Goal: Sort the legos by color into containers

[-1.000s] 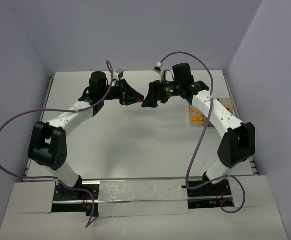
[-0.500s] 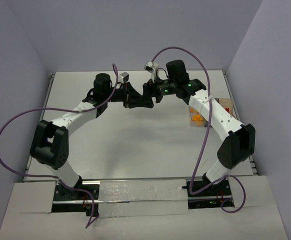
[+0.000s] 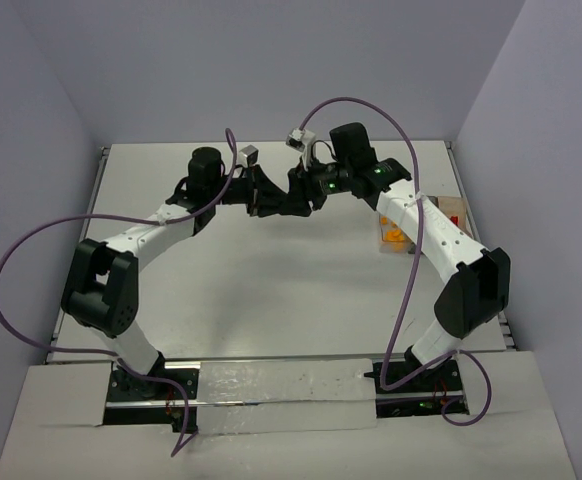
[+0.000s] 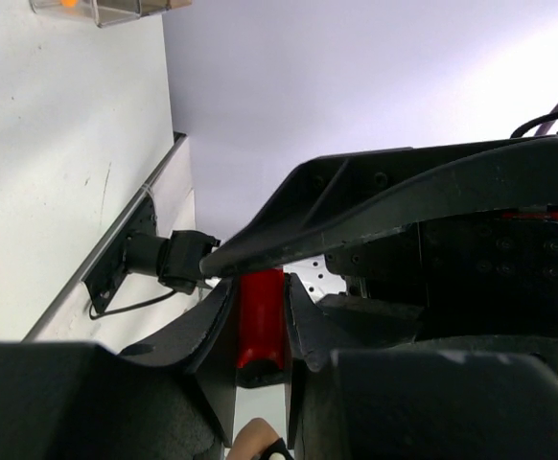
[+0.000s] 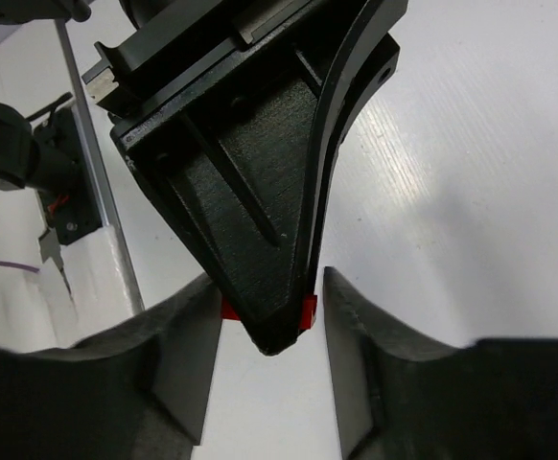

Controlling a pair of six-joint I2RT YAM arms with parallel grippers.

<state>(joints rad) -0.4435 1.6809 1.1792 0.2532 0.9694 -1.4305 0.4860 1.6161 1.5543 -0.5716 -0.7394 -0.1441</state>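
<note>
The red lego point(image 4: 262, 321) is clenched between the fingers of the left tool point(image 4: 260, 297), raised above the middle of the far half of the tabletop point(image 3: 271, 290). Only narrow red edges of it show on either side of the left tool's tip in the right wrist view. The right tool point(image 5: 269, 287) meets the left tool tip to tip. Its jaws stand apart and straddle that tip and the brick, with a slim gap visible on one side, and it is closing but grips nothing yet. The bulk of each tool blocks most of the brick from the other wrist camera. The containers point(image 3: 416, 228) stand well apart from it at the right edge of the tabletop, partly hidden behind the right arm point(image 3: 441, 245). One bin holds orange-yellow legos point(image 3: 396, 237). A black fitting point(image 4: 159, 261) with a thin cable sits on the tabletop's edge rail. Purple cables point(image 3: 31, 250) loop from both arms over the tabletop.
</note>
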